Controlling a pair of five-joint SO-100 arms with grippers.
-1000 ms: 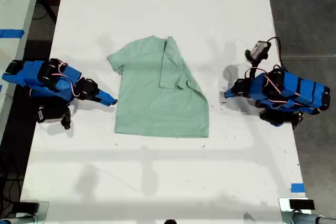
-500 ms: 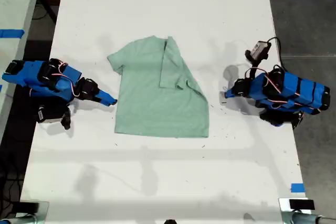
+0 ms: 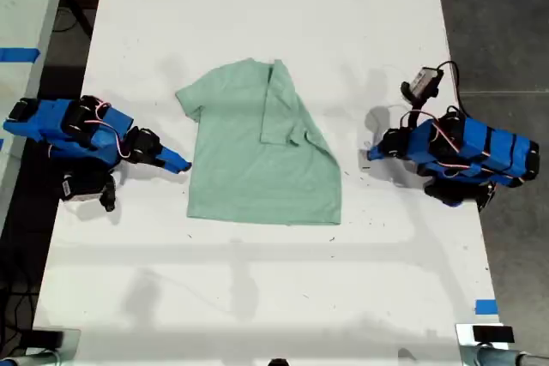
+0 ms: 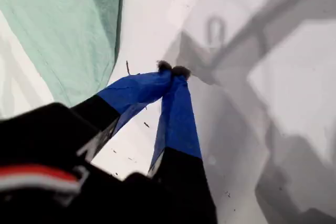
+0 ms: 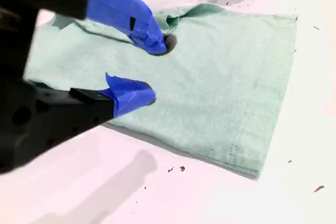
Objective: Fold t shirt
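Note:
The pale mint-green t shirt lies flat in the middle of the white table. Its side toward the exterior view's right is folded in over the body, and one sleeve sticks out toward the exterior view's left. My second gripper sits at the shirt's edge on the exterior view's left. In its wrist view the second gripper is open, with its blue fingertips over the t shirt and nothing between them. My first gripper rests on the exterior view's right, a short gap from the shirt. Its wrist view shows the first gripper shut and empty on bare table beside the t shirt.
A wrist camera with a black cable rises above the first arm. Blue tape marks sit near the table's front corner on the exterior view's right. A second table with blue tape stands at the exterior view's left. Dark floor borders both sides.

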